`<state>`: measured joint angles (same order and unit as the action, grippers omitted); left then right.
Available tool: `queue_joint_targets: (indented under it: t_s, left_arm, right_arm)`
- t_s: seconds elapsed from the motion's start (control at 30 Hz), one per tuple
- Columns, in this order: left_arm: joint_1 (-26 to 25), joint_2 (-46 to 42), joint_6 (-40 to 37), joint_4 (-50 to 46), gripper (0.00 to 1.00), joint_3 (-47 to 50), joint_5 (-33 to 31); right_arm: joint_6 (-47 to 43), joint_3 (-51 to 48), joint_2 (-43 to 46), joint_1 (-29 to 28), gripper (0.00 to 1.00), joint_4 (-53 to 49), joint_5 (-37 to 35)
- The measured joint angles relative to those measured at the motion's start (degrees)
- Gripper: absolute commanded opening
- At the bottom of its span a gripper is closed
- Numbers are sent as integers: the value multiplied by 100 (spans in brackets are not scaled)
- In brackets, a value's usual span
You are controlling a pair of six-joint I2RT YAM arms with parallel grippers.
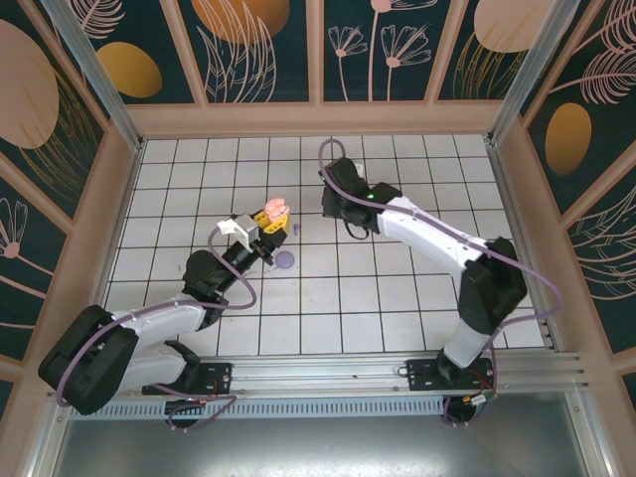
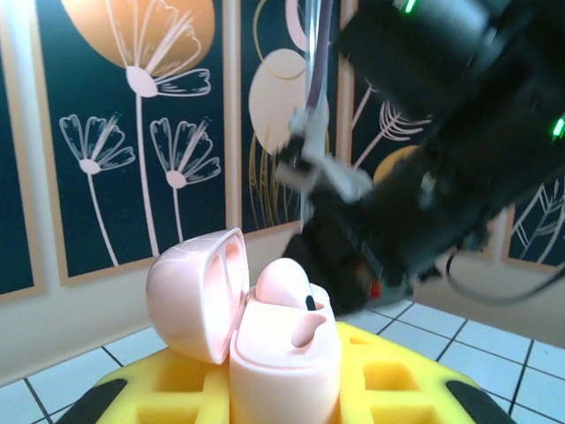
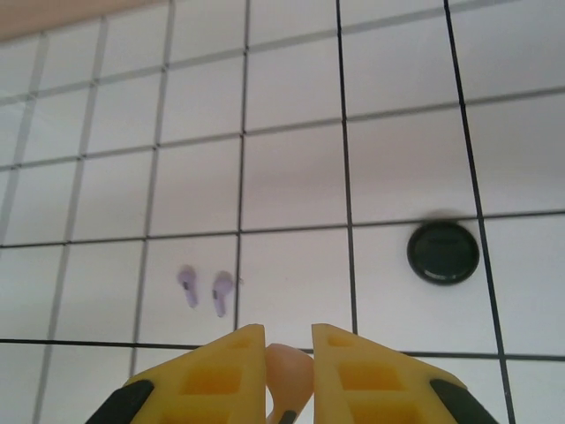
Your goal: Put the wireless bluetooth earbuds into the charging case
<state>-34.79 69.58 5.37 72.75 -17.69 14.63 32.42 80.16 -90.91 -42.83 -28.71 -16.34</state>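
Left gripper [image 2: 282, 389]: clamped on the open pink case [image 2: 284, 358], held off the table.
Right gripper [image 3: 289, 343]: pinched on a pink bud [image 3: 288, 375].
Done: a seated bud [image 2: 282, 284], seemingly.
Left: the held bud; lilac buds [image 3: 205, 289] lie on the tiles [image 3: 397, 159].

no readable text anywhere

i can't read a single word, number or logo from here. the pink charging case [image 2: 282, 353] shows no print i can make out. the pale pink earbud [image 3: 287, 375] is too blurred to tell. the wall panels [image 2: 132, 132] bear only flower drawings. the dark round disc [image 3: 443, 253] on the tabletop [image 3: 397, 132] looks plain.
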Motion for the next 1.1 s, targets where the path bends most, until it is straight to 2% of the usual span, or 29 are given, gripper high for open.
queue_joint_targets:
  t_s: [0.23, 0.5, 0.77, 1.1]
  left_arm:
    - [0, 31, -197, -256, 0, -109, 470]
    - [0, 372, -260, -494, 0, -450, 946]
    - [0, 634, -260, -680, 0, -857, 1368]
    - [0, 719, -262, -752, 0, -1012, 1641]
  right_arm:
    - [-404, -26, 1073, -83, 17, 352, 2]
    - [-1137, -321, 1786, -734, 17, 977, 35]
    - [-1849, -826, 2002, -1325, 17, 1412, 33]
    - [-2197, -988, 2015, -1687, 17, 1486, -15]
